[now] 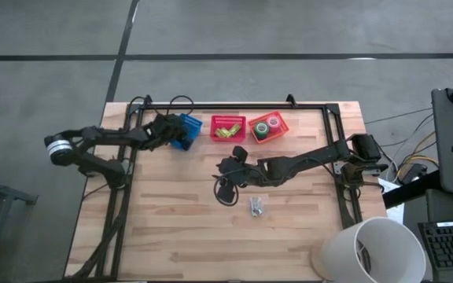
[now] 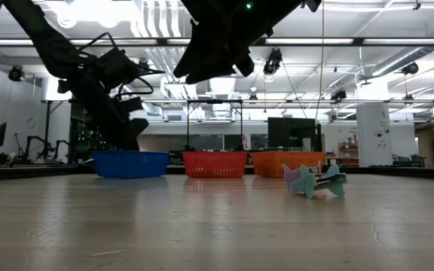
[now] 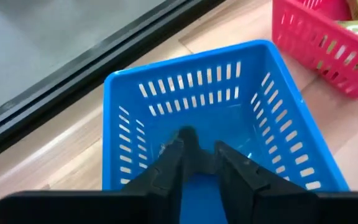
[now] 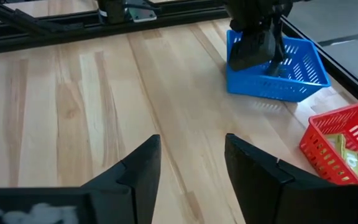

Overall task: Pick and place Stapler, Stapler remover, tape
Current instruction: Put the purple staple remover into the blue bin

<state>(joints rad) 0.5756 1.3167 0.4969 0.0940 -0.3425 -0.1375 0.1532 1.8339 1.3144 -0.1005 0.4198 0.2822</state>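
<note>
Left gripper (image 3: pixel 197 163) sits down inside the blue basket (image 3: pixel 229 81), at about 11 o'clock on the wooden table (image 1: pixel 171 228) in the high view; its two dark fingers stand a little apart with nothing between them, and a dark thing lies on the basket floor just past their tips, too dim to name. Right gripper (image 4: pixel 191 165) hovers above bare boards near the table's centre, fingers spread and empty. Beside the blue basket, toward 12 o'clock, stands the red basket (image 1: pixel 228 128) with yellow-green blocky items (image 1: pixel 226 132); next to it, toward 1 o'clock, the orange basket (image 1: pixel 268 128) holds tape rolls, one green (image 1: pixel 263 131) and one red-pink (image 1: pixel 275 123). On the boards toward 5 o'clock from the right gripper lies a small pastel clawed piece (image 2: pixel 315 181), apparently the stapler remover, well apart from the baskets
</note>
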